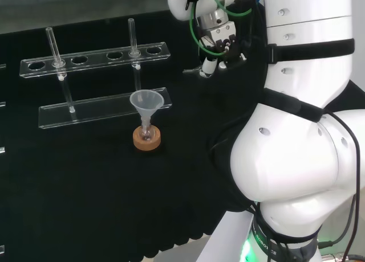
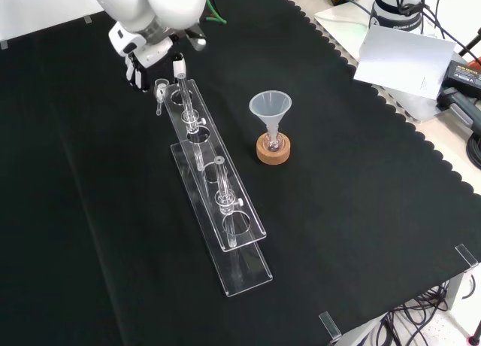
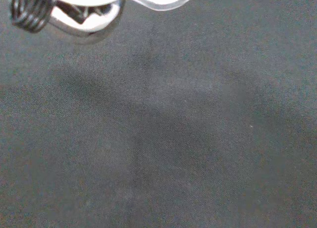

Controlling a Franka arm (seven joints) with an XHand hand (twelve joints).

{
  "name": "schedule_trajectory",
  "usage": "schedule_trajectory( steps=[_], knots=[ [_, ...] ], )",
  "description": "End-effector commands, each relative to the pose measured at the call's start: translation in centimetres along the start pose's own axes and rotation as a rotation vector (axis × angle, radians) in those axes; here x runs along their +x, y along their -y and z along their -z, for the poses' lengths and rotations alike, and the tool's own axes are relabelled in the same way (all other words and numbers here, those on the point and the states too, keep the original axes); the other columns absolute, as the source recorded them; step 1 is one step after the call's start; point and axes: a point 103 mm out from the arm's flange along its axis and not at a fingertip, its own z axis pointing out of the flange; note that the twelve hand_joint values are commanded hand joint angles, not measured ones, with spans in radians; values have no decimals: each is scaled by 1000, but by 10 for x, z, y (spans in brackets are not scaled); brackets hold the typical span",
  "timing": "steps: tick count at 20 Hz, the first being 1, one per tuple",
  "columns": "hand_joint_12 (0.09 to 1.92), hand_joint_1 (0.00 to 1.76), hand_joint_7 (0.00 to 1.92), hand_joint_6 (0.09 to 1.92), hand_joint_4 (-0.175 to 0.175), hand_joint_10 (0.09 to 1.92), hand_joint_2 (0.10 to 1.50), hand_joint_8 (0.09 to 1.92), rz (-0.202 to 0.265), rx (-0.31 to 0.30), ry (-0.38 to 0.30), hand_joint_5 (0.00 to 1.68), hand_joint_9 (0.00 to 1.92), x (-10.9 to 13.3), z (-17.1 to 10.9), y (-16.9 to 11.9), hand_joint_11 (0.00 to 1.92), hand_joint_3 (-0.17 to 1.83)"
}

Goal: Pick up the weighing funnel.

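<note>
- Front view: the small, clear, short-stemmed weighing funnel (image 2: 160,89) hangs at 10 o'clock from the funnel (image 2: 270,109), beside the rack (image 2: 225,203).
- At its 11 o'clock, the hand (image 2: 146,60) pinches it with curled fingers, above the cloth (image 2: 361,210).

In the front view, a tube rack (image 2: 248,274) is laid from upper left to lower right, with two tubes (image 2: 222,182) stood in it. To its right, the funnel (image 2: 270,107) is set in a small flask (image 2: 272,143) on a cork ring (image 2: 272,156). The hand (image 2: 146,56) is placed over the rack's far end, with the weighing funnel (image 2: 160,90) just beside it.
</note>
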Motion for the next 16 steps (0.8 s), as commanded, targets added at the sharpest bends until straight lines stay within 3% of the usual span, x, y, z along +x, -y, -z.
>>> schedule_trajectory(
  steps=[1, 6, 16],
  knots=[
    [980, 1102, 714, 760, 175, 313, 684, 625, -36, -1, -23, 1223, 1060, -10, 12, 32, 938, 644],
    [968, 1102, 744, 757, 175, 299, 683, 631, -44, -9, -38, 1224, 1074, -6, 15, 55, 946, 644],
    [973, 1108, 824, 733, 175, 275, 672, 617, -52, -23, -1, 1240, 1116, 10, 19, 102, 948, 653]
  ],
)
